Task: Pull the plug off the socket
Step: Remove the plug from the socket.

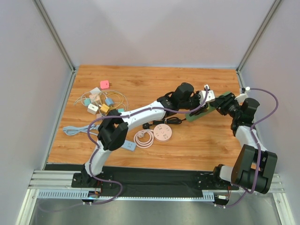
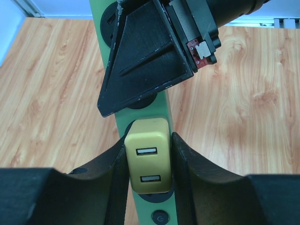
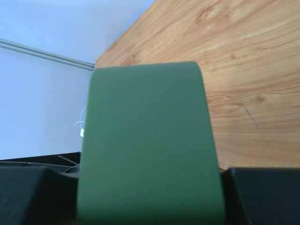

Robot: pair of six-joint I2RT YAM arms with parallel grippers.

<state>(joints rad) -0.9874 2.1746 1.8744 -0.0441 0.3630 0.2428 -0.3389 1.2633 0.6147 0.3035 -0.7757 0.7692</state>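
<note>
Grip step, pull not yet made. Left gripper [image 2: 148, 140] straddles the yellow plug [image 2: 147, 161]. Both pads [image 2: 117, 164] sit against the plug's flanks with no visible gap, so I read it as clamped on the plug body. Plug looks fully seated in the green socket strip [image 2: 139, 208], USB ports facing the left wrist camera.

Right gripper [image 3: 149, 197] is clamped partway along the strip. Its own view is filled by the green strip between the fingers. In the left wrist view one of its black fingers shows at 12 o'clock from the plug, near but not touching it. The strip's power button [image 2: 160, 218] is at 6 o'clock from the plug.

Overhead, the strip sits at about 2 o'clock from the centre of the table [image 1: 197, 150], left arm reaching in from 9 o'clock, right from 3 o'clock.

Next move, my call: firm grip, then draw straight back along the pin axis while the right holds the strip still. Twisting risks jamming the pins or the pads slipping off the smooth casing.
</note>
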